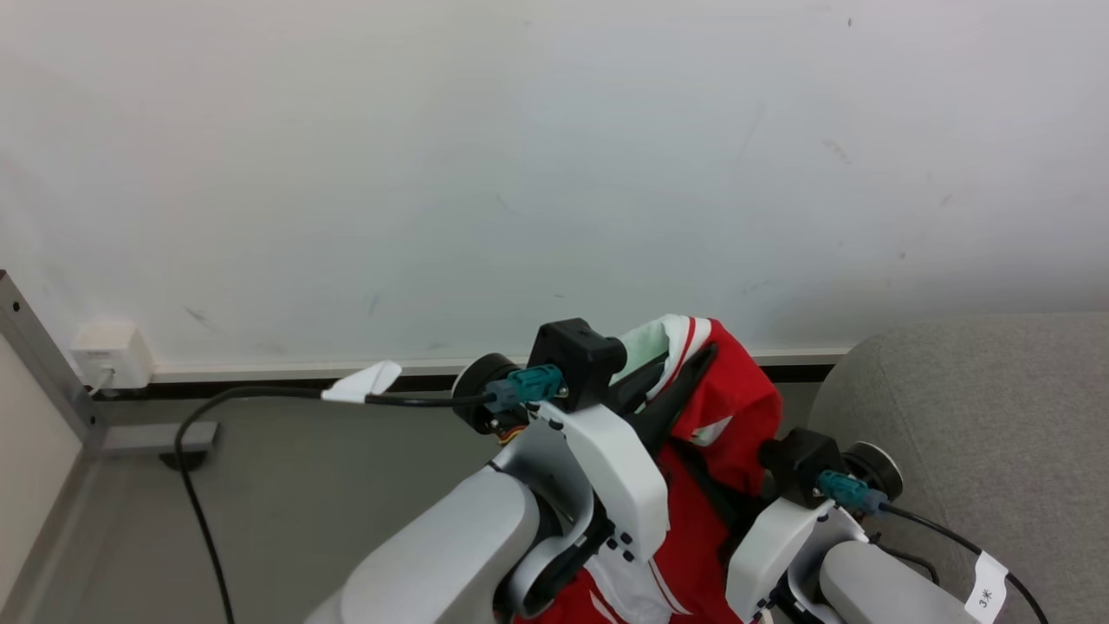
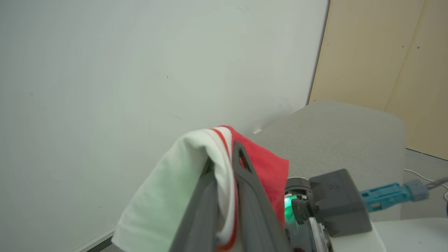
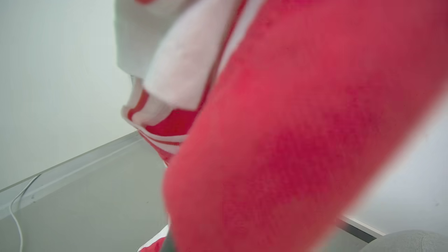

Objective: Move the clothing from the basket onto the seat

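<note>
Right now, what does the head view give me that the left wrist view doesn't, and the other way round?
Head view adds the wall socket, the black cable crossing the floor, and the clothing hanging down between both arms. Left wrist view adds the tan wood panel beyond the seat. Both share the left gripper shut on the clothing's white-and-red edge, the right arm's camera block, the grey seat and the white wall.

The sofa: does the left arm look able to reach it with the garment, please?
Probably yes: the left gripper holds the clothing aloft, and the sofa lies close on its right, though the right arm stands between.
</note>
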Tool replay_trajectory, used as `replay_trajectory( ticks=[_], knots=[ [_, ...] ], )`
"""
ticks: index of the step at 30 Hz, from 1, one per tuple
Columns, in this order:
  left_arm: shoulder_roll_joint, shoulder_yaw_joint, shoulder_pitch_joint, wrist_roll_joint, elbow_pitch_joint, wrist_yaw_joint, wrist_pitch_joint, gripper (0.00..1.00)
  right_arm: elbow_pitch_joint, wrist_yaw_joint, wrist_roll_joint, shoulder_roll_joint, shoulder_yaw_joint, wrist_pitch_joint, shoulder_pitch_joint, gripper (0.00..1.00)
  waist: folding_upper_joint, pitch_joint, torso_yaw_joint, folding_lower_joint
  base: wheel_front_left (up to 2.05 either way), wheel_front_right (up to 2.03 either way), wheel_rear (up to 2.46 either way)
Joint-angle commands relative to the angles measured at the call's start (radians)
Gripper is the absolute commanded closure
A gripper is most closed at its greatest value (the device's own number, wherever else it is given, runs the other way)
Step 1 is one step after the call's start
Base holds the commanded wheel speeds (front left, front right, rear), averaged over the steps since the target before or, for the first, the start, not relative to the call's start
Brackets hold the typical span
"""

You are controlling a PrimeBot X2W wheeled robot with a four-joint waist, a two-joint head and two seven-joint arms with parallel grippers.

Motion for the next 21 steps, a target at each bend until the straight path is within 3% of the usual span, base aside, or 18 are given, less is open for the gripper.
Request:
replay_trajectory(
  ticks=[1, 9, 10, 11, 12, 13, 21],
  knots=[
    [0.008, 0.010, -0.008, -0.013, -0.001, 0.004, -0.011, 1.00, 0.009, -0.002, 0.013, -0.006, 0.002, -0.002, -0.008, 1.00, 0.0000, 0.000, 0.000, 0.0000, 0.00, 0.00, 0.00],
    [0.022, 0.009, 0.009, -0.005, 0.020, 0.020, -0.016, 1.00, -0.056, -0.002, 0.021, -0.024, -0.047, -0.004, 0.003, 1.00, 0.0000, 0.000, -0.008, 0.0000, 0.00, 0.00, 0.00],
    [0.022, 0.007, 0.011, -0.002, 0.025, 0.022, -0.017, 0.94, -0.063, -0.002, 0.017, -0.026, -0.052, -0.004, 0.005, 1.00, 0.0000, 0.000, -0.009, 0.0000, 0.00, 0.00, 0.00],
    [0.023, 0.005, 0.012, 0.001, 0.030, 0.024, -0.019, 0.70, -0.069, -0.002, 0.014, -0.028, -0.058, -0.004, 0.006, 1.00, 0.0000, 0.000, -0.010, 0.0000, 0.00, 0.00, 0.00],
    [0.025, 0.003, 0.012, 0.005, 0.035, 0.027, -0.020, 0.42, -0.075, -0.002, 0.012, -0.030, -0.065, -0.004, 0.008, 1.00, 0.0000, 0.001, -0.011, 0.0000, 0.00, 0.00, 0.00],
    [0.025, 0.003, 0.014, 0.007, 0.042, 0.031, -0.020, 0.00, -0.079, -0.002, 0.010, -0.032, -0.070, -0.004, 0.009, 1.00, 0.0000, 0.002, -0.011, 0.0000, 0.00, 0.00, 0.00],
    [0.030, -0.009, 0.023, 0.022, 0.065, 0.035, -0.042, 0.00, -0.090, -0.002, -0.020, -0.077, -0.160, -0.004, 0.016, 1.00, 0.0000, 0.013, -0.007, 0.0000, 0.00, 0.00, 0.00]
  ],
)
